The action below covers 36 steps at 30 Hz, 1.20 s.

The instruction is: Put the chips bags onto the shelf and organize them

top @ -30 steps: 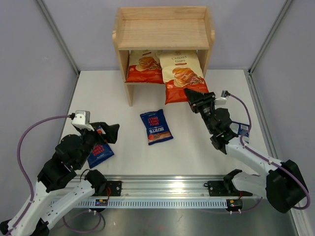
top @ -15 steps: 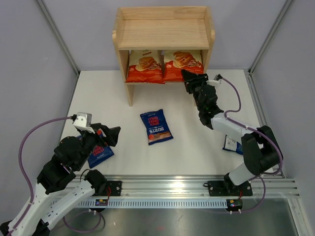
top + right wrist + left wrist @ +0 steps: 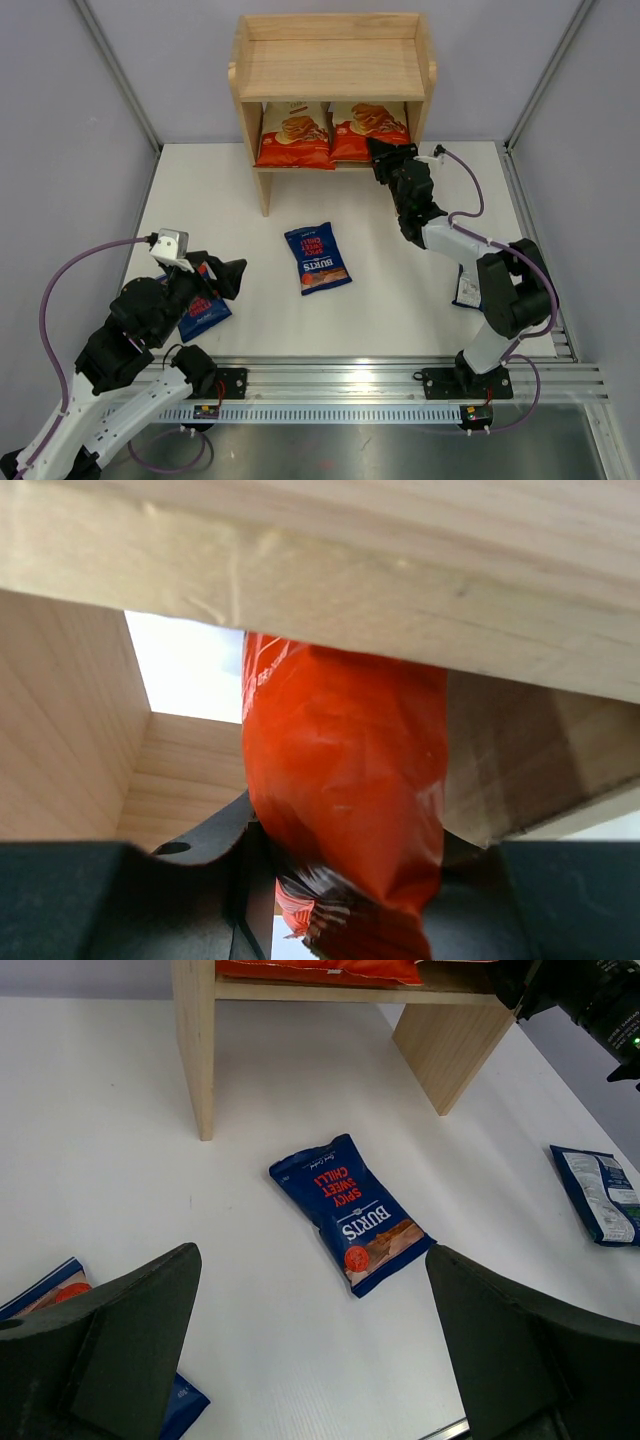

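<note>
the right jaws pinch the orange chips bag (image 3: 366, 125) on the low tier of the shelf (image 3: 330, 68); the left jaws are spread wide.

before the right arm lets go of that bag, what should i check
1. Grip: ok. The right gripper is closed on the red-orange end of the right Cassava bag.
2. Bag inside the shelf: ok. It sits in the lower tier beside the left Cassava bag.
3. Bag lying flat on the lower board: cannot tell. The wrist view shows only the gripped end.
4. Left gripper out of the way: ok. It is open, over the near left of the table.
5. Burts bags shelved: not ok. The centre Burts bag, left Burts bag and right Burts bag all lie on the table.
</note>
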Tool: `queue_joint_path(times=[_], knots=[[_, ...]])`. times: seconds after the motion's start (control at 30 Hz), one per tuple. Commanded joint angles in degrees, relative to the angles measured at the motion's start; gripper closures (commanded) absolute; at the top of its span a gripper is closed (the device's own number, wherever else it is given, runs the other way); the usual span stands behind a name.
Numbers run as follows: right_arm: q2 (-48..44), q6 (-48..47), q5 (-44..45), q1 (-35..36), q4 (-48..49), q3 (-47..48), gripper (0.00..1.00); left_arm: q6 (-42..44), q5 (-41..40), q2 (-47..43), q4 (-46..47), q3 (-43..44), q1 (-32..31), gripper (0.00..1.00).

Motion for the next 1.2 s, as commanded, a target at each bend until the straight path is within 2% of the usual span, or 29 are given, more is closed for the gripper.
queue_joint_path(times=[0.0,0.1,0.13,0.17,0.27,0.3,0.4,0.57,0.63,0.73,0.83,0.93,1.03,1.17], knots=[[-1.39,2.13,1.67,-0.50,0.18,0.35,0.86,1.30,1.19,-0.48,1.77,-0.09,0.13,0.01],[-2.18,2.31,2.03,-0.58,-1.94,-0.17,0.84,1.30,1.37,-0.39,1.68,0.00,0.13,0.01],[-2.36,2.22,2.03,-0.58,-2.46,-0.09,0.80,1.30,1.28,-0.48,1.68,0.08,0.13,0.01],[-3.05,2.13,2.12,-0.50,-5.07,0.17,0.72,1.30,1.19,-0.56,1.68,0.00,0.13,0.01],[-4.02,1.17,1.94,-0.58,-10.44,2.10,0.62,1.22,0.93,-0.65,1.68,0.00,0.13,0.01],[-4.20,0.73,1.77,-0.58,-11.51,2.28,0.56,1.13,0.84,-0.57,1.60,0.00,0.13,0.01],[-4.99,-1.03,0.89,-0.50,-15.37,3.68,0.50,0.95,0.41,-0.57,1.42,0.00,0.13,0.01],[-6.40,-2.44,-1.57,-0.58,-20.83,4.75,0.33,0.69,-0.39,-0.21,1.16,0.17,0.13,0.01],[-7.10,-2.53,-2.80,-0.58,-22.14,4.66,0.18,0.51,-1.09,0.57,1.07,0.35,0.13,0.01],[-8.33,-2.70,-3.50,-0.58,-24.60,4.48,0.06,-0.19,-2.06,1.72,0.54,0.79,0.13,0.01],[-10.26,-3.05,-3.68,-0.58,-27.85,4.31,0.01,-1.94,-2.41,4.79,-0.07,1.31,0.13,0.01],[-12.37,-3.93,-3.51,-0.58,-31.98,4.31,0.00,-5.19,-2.23,9.27,-0.51,2.46,0.13,0.01],[-15.61,-6.20,-4.56,-0.58,-31.92,2.64,0.01,-9.23,-1.36,14.63,0.54,2.29,0.13,0.01],[-20.80,-11.65,-5.44,-0.58,-32.87,0.19,0.01,-13.45,2.57,21.75,7.64,-0.34,0.39,0.01]])
